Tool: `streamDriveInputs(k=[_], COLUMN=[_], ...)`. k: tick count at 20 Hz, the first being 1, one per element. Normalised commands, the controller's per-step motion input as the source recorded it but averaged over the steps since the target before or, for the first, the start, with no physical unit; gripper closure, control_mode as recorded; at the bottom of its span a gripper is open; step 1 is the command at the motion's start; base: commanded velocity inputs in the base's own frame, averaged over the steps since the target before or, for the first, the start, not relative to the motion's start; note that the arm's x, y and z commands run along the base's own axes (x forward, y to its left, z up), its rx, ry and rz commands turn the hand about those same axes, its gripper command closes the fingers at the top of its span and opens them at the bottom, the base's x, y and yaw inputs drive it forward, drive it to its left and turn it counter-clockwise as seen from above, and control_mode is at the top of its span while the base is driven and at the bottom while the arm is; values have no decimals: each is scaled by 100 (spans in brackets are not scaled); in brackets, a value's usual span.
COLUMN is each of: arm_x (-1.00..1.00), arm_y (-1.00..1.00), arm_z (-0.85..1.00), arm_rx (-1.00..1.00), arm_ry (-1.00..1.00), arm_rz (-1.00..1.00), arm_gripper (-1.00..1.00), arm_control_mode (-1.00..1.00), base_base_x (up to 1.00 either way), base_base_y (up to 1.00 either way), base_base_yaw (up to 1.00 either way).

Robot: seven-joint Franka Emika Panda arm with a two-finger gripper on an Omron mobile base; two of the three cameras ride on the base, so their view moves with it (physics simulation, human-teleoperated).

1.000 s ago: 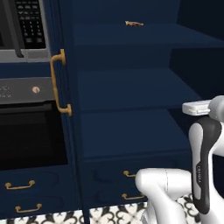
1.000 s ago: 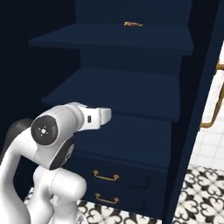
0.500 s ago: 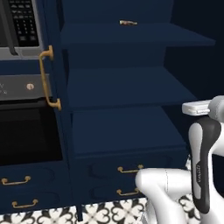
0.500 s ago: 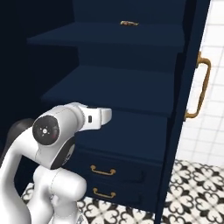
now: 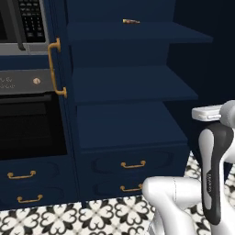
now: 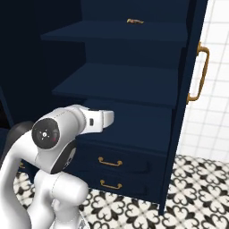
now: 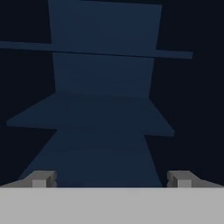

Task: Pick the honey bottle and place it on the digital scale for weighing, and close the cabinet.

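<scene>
Cabinet [image 5: 133,87], a tall navy blue pantry unit with inner shelves, stands open in front of the robot. Its left door is swung straight out toward the robot, and the long vertical brass handle [image 5: 54,68] on that door shows in the left base view. Its right door is swung out to the right, edge-on in the right base view, with a matching long brass handle [image 6: 200,74] beside the white tiled wall [image 6: 214,89].

Three shelf levels are visible inside. A small amber-brown object [image 5: 131,21] lies on the top shelf, toward the back; it is too small to identify, so I cannot tell whether it is the honey bottle. The same object [image 6: 134,21] appears in the right base view. The two lower shelves are bare.

Below the shelves sit two navy drawers, each with a short curved brass pull [image 5: 133,164]. Left of the cabinet is a black built-in oven [image 5: 27,124], with a microwave keypad [image 5: 32,18] above it. The floor [image 5: 92,215] is black-and-white patterned tile.

The two-finger gripper [image 7: 111,179] points into the cabinet at the level of the lower shelves. Its light grey fingertips [image 7: 41,178] stand far apart, at full spread, with nothing between them and nothing touching them. The white arm [image 6: 67,134] is folded low in front of the drawers
</scene>
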Motion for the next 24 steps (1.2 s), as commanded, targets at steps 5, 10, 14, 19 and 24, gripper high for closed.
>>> streamDriveInputs(k=[5,10,14,19,24], arm_x=[0,0,-14,-76,-100], arm_y=[0,0,0,-30,-20], arm_z=[0,0,0,2,7], arm_rx=[0,0,0,0,10], arm_ry=[0,0,-3,-13,-35], arm_rz=[0,0,0,-4,-10], arm_gripper=[-100,-100,-100,-100,-100], arm_control_mode=[100,100,-100,-100,-100], base_base_x=[0,0,-2,0,0], base_base_y=[0,0,0,0,0], base_base_yaw=[0,0,0,0,0])
